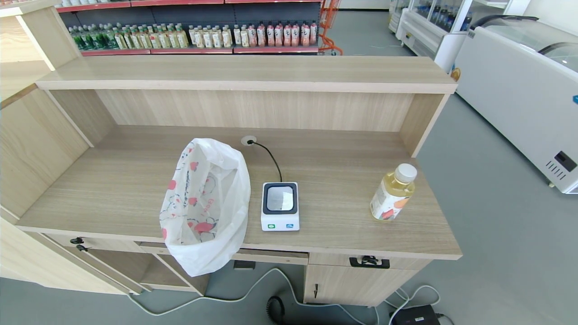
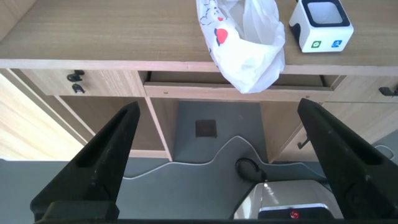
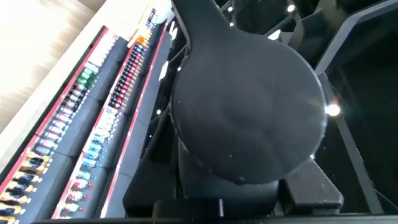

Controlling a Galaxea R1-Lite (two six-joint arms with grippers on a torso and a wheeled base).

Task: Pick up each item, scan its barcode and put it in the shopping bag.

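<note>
Head view, scanner between shopping bag and bottle, left pincer released, right pincer unclear

Bag just left of scanner; bottle well right, on counter.

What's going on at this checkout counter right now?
The right end effector is holding a black object at the moment. A bottle stands upright near the right end of the counter, untouched. The scanner sits in the middle, and the shopping bag lies open just to its left, sagging over the front edge. The left end effector is open and empty, low in front of the counter.
</note>
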